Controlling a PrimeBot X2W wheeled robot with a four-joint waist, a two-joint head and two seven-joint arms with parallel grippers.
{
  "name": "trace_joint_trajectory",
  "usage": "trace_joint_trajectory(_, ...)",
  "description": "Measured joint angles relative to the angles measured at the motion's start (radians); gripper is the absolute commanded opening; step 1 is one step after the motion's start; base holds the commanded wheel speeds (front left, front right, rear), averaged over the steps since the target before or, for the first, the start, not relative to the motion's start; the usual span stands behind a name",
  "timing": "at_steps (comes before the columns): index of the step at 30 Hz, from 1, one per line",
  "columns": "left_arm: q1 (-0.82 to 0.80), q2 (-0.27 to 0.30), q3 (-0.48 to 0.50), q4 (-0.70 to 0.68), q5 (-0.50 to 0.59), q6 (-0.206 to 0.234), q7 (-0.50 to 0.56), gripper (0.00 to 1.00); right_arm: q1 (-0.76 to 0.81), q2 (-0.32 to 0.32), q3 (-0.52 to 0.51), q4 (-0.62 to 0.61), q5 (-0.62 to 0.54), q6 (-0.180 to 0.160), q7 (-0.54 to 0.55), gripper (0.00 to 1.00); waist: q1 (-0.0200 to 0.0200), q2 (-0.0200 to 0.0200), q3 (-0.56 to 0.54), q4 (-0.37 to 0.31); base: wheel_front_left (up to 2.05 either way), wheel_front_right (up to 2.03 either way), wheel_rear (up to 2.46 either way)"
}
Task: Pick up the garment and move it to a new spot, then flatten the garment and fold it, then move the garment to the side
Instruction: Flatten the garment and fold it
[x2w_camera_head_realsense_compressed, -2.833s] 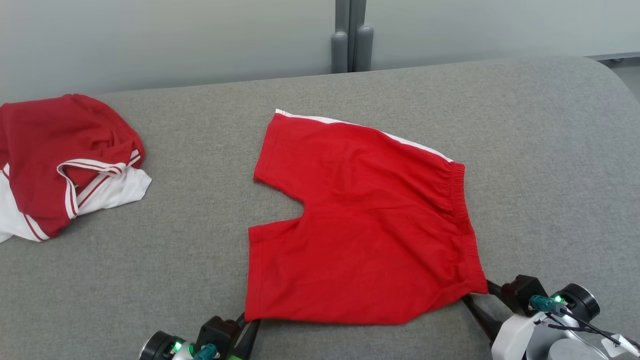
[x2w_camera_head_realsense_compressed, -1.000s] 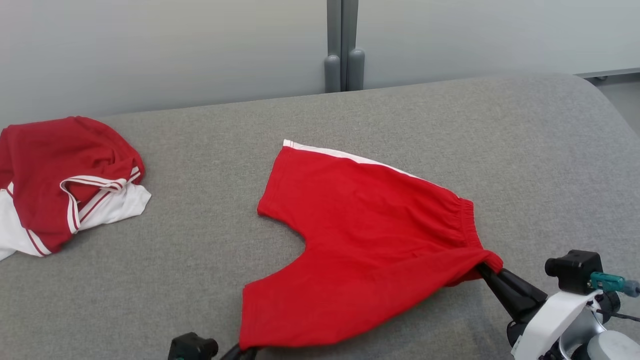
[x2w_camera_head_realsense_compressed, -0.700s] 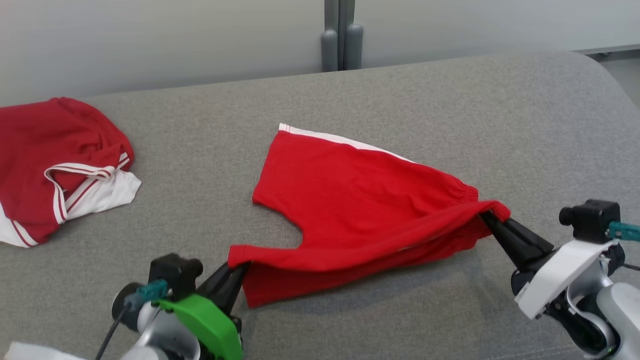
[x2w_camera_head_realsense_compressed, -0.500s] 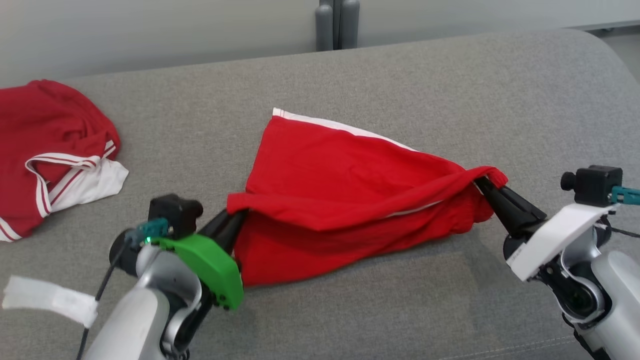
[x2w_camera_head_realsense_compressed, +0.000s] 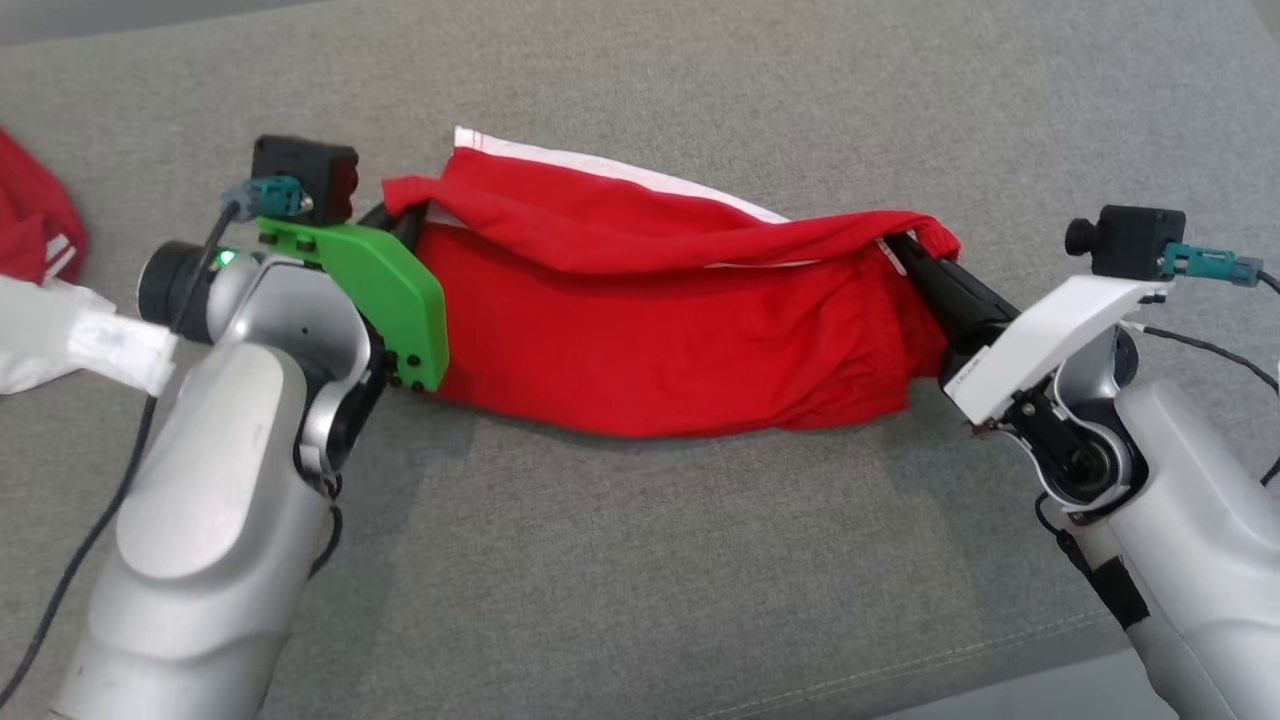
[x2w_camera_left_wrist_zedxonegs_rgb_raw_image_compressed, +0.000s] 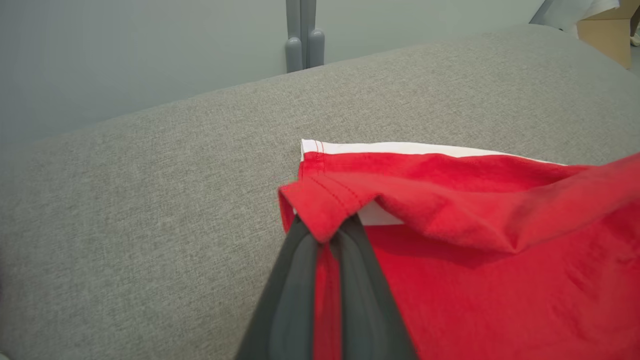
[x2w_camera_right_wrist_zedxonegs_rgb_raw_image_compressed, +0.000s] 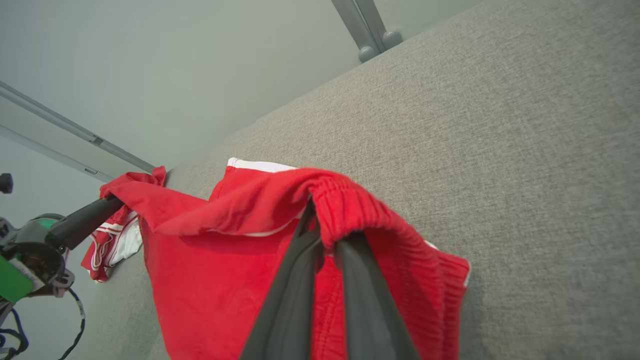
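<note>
In the head view the red shorts (x2w_camera_head_realsense_compressed: 660, 330) stretch across mid-frame above the grey cushion (x2w_camera_head_realsense_compressed: 640, 560), half doubled over. The left gripper (x2w_camera_head_realsense_compressed: 398, 214) is clamped on a leg hem at upper left, and the right gripper (x2w_camera_head_realsense_compressed: 900, 245) is clamped on the waistband at right. The left wrist view has the hem pinched at centre. In the right wrist view the elastic waistband is gripped just below centre.

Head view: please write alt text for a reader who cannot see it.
Red shorts lie on a grey surface while both grippers hold one edge raised over the rest: the left gripper is shut on a leg hem, the right gripper on the waistband. Another red garment shows at the left edge.
</note>
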Motion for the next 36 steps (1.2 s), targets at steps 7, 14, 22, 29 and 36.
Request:
trace_joint_trajectory(7, -0.106, 0.006, 0.018, 0.109, 0.046, 0.025, 0.005, 0.00, -0.091, 0.064, 0.024, 0.086, -0.002, 0.000, -0.006, 0.00, 0.0001, 0.0000, 0.082, -0.053, 0.00, 0.00, 0.00)
trace_joint_trajectory(14, -0.148, 0.000, 0.012, 0.205, 0.056, 0.025, -0.021, 0.00, -0.121, 0.089, 0.043, 0.167, -0.006, 0.000, -0.033, 0.00, 0.0000, 0.0000, 0.129, -0.105, 0.00, 0.00, 0.00)
trace_joint_trajectory(22, -0.202, -0.015, 0.023, 0.265, 0.061, 0.031, -0.064, 0.39, -0.147, 0.102, 0.059, 0.222, -0.010, 0.000, -0.056, 0.46, 0.0001, 0.0000, 0.136, -0.112, 0.00, 0.00, 0.00)
trace_joint_trajectory(29, -0.246, -0.035, 0.041, 0.310, 0.061, 0.036, -0.104, 1.00, -0.174, 0.113, 0.063, 0.249, -0.010, 0.000, -0.097, 1.00, 0.0000, 0.0000, 0.127, -0.108, 0.00, 0.00, 0.00)
trace_joint_trajectory(36, -0.261, -0.053, 0.025, 0.358, 0.060, 0.028, -0.152, 1.00, -0.183, 0.085, 0.076, 0.256, -0.007, 0.000, -0.155, 1.00, 0.0001, 0.0000, 0.102, -0.095, 0.00, 0.00, 0.00)
